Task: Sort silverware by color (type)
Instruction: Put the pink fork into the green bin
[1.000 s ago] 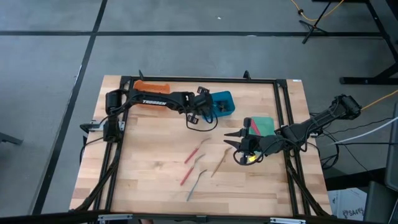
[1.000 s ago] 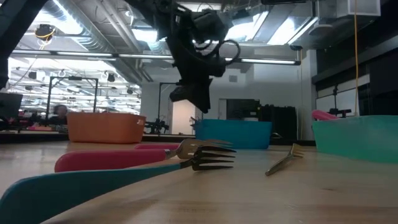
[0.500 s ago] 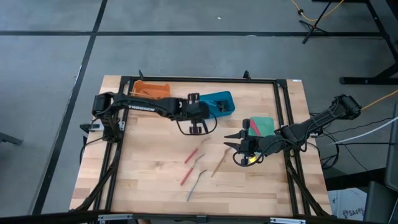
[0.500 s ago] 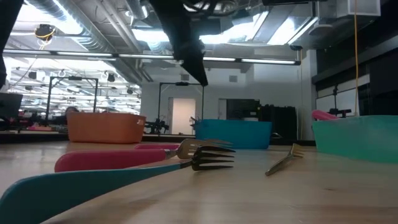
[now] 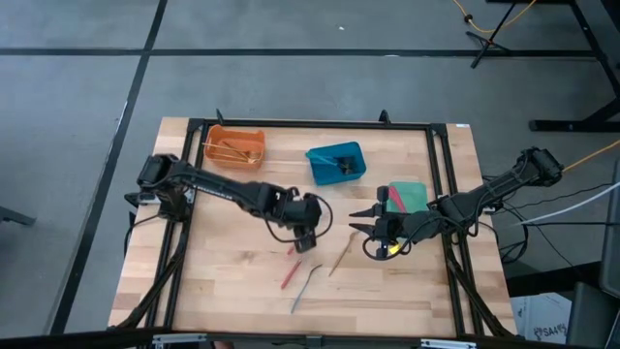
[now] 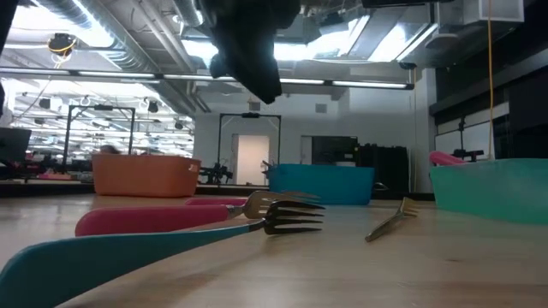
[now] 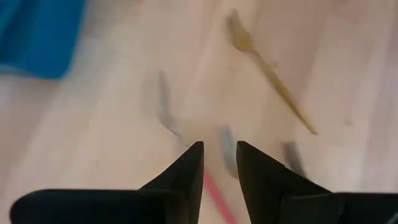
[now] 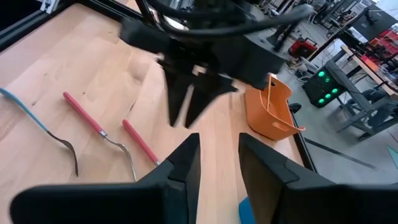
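Observation:
Several forks lie flat on the wooden table: a red-handled fork [image 5: 290, 272], a blue-handled fork [image 5: 306, 285] and a gold fork [image 5: 341, 254]. My left gripper [image 5: 305, 236] hovers open above the red forks [image 8: 84, 112], fingers slanting down, nothing between them [image 7: 219, 158]; it touches nothing. A red handle [image 7: 217, 196] and the gold fork [image 7: 267, 68] show below it. My right gripper [image 5: 355, 222] stands open to the right of the forks, pointing at the left gripper [image 8: 186, 99], and holds nothing.
An orange bin [image 5: 235, 145] with gold pieces and a blue bin [image 5: 336, 162] stand at the far side. A green bin [image 5: 409, 197] with a red piece sits behind my right gripper. A black frame [image 5: 310, 123] runs round the table.
My left gripper has swung from above the blue bin toward the table's near edge and now hangs over the loose forks. It has rolled about its own axis on the way. The forks have stayed where they were.

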Robot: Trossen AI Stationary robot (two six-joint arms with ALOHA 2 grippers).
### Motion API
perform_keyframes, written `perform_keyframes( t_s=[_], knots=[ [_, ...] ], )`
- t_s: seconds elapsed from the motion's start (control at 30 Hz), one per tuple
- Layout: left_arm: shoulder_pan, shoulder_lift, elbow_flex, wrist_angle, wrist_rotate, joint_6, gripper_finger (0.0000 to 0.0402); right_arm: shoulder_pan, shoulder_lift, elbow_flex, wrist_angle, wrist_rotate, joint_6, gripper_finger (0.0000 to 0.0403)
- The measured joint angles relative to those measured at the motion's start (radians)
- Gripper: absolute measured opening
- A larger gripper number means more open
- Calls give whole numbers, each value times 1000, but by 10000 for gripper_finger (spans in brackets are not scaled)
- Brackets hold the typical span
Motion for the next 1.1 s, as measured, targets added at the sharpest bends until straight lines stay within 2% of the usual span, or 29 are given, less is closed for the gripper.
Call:
perform_keyframes(
  t_s=[0.17,0.27,0.43,0.6,0.87,1.1],
  knots=[
    [-64,0,0,1,39,-96,89,0,0,0,0,-9,0,101],
    [-108,0,0,13,29,-121,89,0,0,0,1,-18,0,101],
    [-200,-6,0,37,-102,-153,89,-2,0,0,29,-96,13,101],
    [-285,-34,0,29,-193,-187,89,-77,25,43,21,-191,83,101],
    [-378,-50,0,20,-275,-250,89,-260,218,204,12,-479,80,101],
    [-427,-50,0,13,-330,-339,89,-385,437,355,-92,-636,78,101]
  ],
)
